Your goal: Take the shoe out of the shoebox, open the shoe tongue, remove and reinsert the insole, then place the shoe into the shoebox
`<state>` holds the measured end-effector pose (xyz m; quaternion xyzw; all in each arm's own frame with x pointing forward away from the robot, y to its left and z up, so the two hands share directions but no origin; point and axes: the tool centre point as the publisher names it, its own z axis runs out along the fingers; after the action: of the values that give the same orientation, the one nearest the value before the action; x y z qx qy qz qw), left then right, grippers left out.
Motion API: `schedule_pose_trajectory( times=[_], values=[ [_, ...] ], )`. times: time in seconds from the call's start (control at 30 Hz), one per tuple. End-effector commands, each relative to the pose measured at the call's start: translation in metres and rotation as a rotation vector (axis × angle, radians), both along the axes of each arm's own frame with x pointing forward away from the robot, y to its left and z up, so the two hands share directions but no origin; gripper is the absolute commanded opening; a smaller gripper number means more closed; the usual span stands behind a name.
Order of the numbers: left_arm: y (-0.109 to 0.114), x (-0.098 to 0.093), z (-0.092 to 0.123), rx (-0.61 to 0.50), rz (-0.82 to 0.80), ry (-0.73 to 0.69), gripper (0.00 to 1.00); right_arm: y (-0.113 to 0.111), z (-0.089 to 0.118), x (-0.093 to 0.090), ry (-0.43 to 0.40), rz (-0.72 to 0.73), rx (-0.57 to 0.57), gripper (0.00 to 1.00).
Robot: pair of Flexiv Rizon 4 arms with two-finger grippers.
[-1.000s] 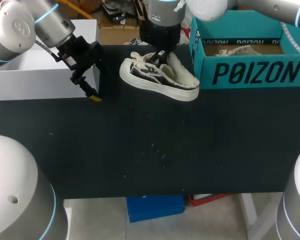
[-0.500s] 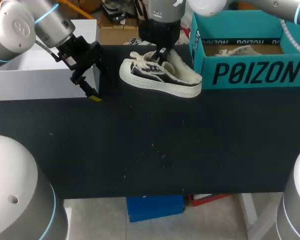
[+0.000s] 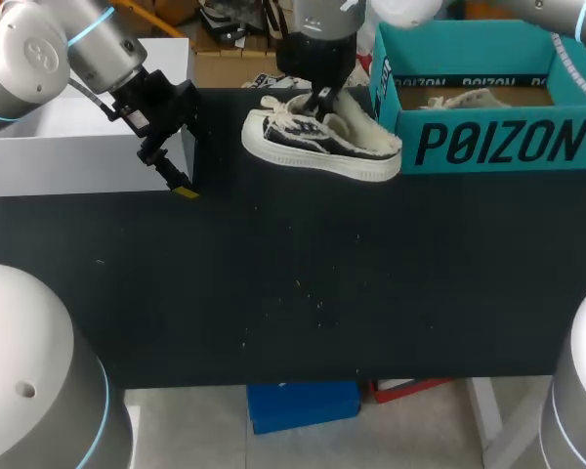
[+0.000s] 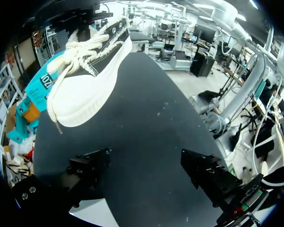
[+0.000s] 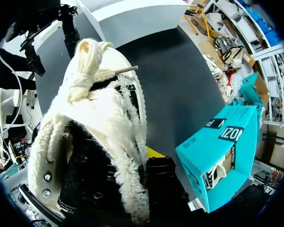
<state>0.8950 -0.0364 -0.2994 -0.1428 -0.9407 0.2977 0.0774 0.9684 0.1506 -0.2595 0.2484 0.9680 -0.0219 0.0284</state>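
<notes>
A black-and-cream sneaker (image 3: 322,145) with white laces hangs just above the black table, its heel close to the teal shoebox (image 3: 488,142). My right gripper (image 3: 318,102) comes down from the far side and is shut on the sneaker's fleecy collar. In the right wrist view the sneaker (image 5: 99,127) fills the space beside the gripper (image 5: 150,158), and one yellow tip shows against the fleece. My left gripper (image 3: 179,184) stands open by the white box, with nothing between its fingers. From the left wrist view, the sneaker's toe (image 4: 85,71) lies well ahead of that gripper (image 4: 146,172).
A white box (image 3: 78,147) stands at the far left, right beside my left gripper. Something cream-coloured (image 3: 464,98) lies inside the teal shoebox. The black table (image 3: 303,283) stretches bare toward the near edge.
My right gripper has carried the sneaker to the right, toward the teal shoebox, and slightly up. The left arm has not moved.
</notes>
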Motion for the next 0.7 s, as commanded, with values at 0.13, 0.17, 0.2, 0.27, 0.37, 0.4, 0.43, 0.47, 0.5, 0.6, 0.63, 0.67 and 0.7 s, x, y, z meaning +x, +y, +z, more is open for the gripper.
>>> schedule_pose_trajectory(
  times=[0.13, 0.17, 0.2, 0.27, 0.37, 0.4, 0.43, 0.47, 0.5, 0.6, 0.63, 0.67, 0.7],
  values=[
    [0.0, 0.0, 0.0, 0.005, 0.0, 0.0, 1.0, -0.028, 0.022, 0.026, 0.047, 0.139, -0.05, 0.0],
    [0.0, 0.0, 0.0, 0.005, 0.0, 0.0, 1.0, -0.034, 0.023, 0.03, 0.049, 0.159, -0.05, 0.0],
    [0.0, 0.0, 0.0, 0.005, 0.0, 0.0, 1.0, -0.04, 0.023, 0.034, 0.055, 0.172, -0.058, 0.0],
    [0.0, 0.0, 0.0, 0.005, 0.0, 0.0, 1.0, -0.052, 0.023, 0.042, 0.067, 0.204, -0.075, 0.0],
    [0.0, 0.0, 0.0, 0.005, 0.0, 0.0, 1.0, -0.079, 0.022, 0.062, 0.073, 0.24, -0.108, 0.0],
    [0.0, 0.0, 0.0, 0.005, 0.0, 0.0, 1.0, -0.088, 0.022, 0.068, 0.071, 0.242, -0.119, 0.0],
    [0.0, 0.0, 0.0, 0.005, 0.0, 0.0, 1.0, -0.097, 0.022, 0.075, 0.065, 0.244, -0.13, 0.0],
    [0.0, 0.0, 0.0, 0.005, 0.0, 0.0, 1.0, -0.107, 0.023, 0.083, 0.058, 0.243, -0.143, 0.0],
    [0.0, 0.0, 0.0, 0.005, 0.0, 0.0, 1.0, -0.116, 0.024, 0.09, 0.055, 0.24, -0.158, 0.0],
    [0.0, 0.0, 0.0, 0.005, 0.0, 0.0, 1.0, -0.137, 0.027, 0.107, 0.034, 0.237, -0.183, 0.0],
    [0.0, 0.0, 0.0, 0.005, 0.0, 0.0, 1.0, -0.146, 0.028, 0.116, 0.023, 0.24, -0.193, 0.0],
    [0.0, 0.0, 0.0, 0.005, 0.0, 0.0, 1.0, -0.153, 0.029, 0.122, 0.016, 0.236, -0.196, 0.0],
    [0.0, 0.0, 0.0, 0.005, 0.0, 0.0, 1.0, -0.159, 0.03, 0.127, 0.013, 0.237, -0.206, 0.0]
  ],
)
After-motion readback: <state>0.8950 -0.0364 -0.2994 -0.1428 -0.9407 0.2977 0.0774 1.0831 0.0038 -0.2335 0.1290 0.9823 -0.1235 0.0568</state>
